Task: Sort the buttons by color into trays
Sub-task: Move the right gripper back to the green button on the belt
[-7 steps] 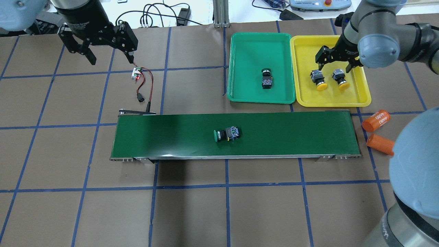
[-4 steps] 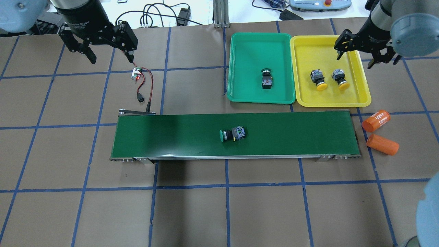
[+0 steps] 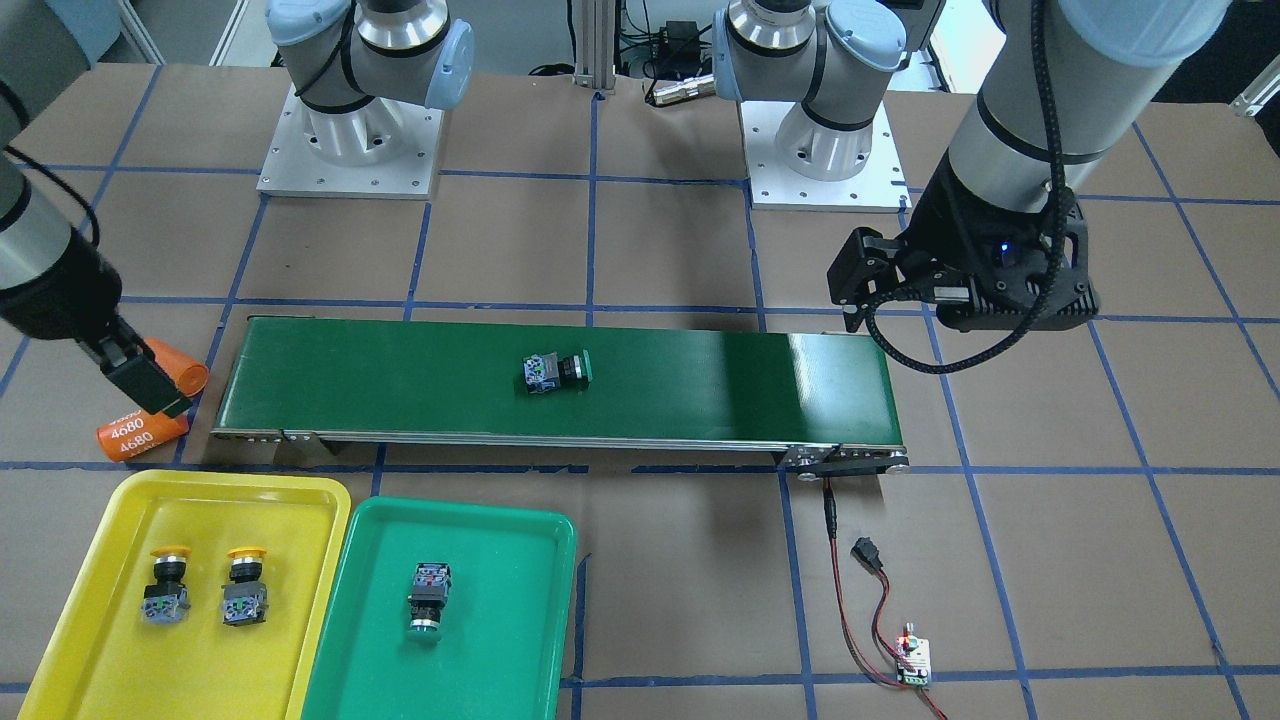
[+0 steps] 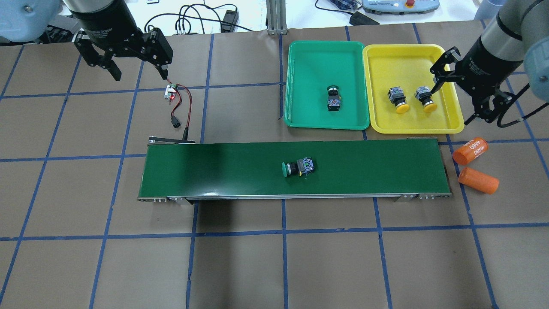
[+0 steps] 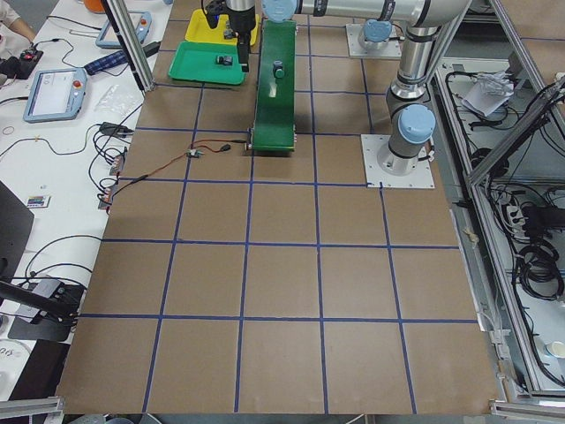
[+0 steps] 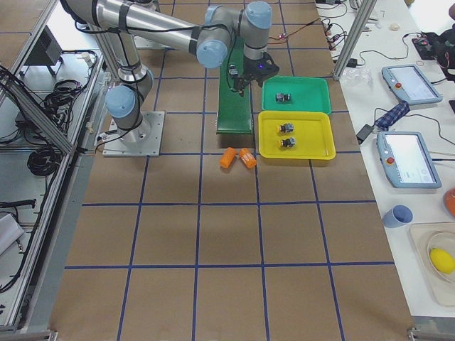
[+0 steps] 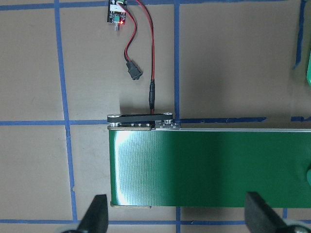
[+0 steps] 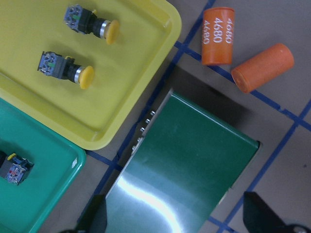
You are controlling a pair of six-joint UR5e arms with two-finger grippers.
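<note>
Midway along the conveyor belt, the green button lay on its side, long axis along the belt, cap pointing to 9 o'clock seen from overhead. The left gripper and the right gripper were both spread.

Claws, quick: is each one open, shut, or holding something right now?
Left claw: open, holding nothing.
Right claw: open, holding nothing.

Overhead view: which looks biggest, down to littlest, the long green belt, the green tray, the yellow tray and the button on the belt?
1. conveyor belt
2. green tray and yellow tray: they look about alike, so I won't rank them.
3. green button on the belt, by far the smallest.
</note>
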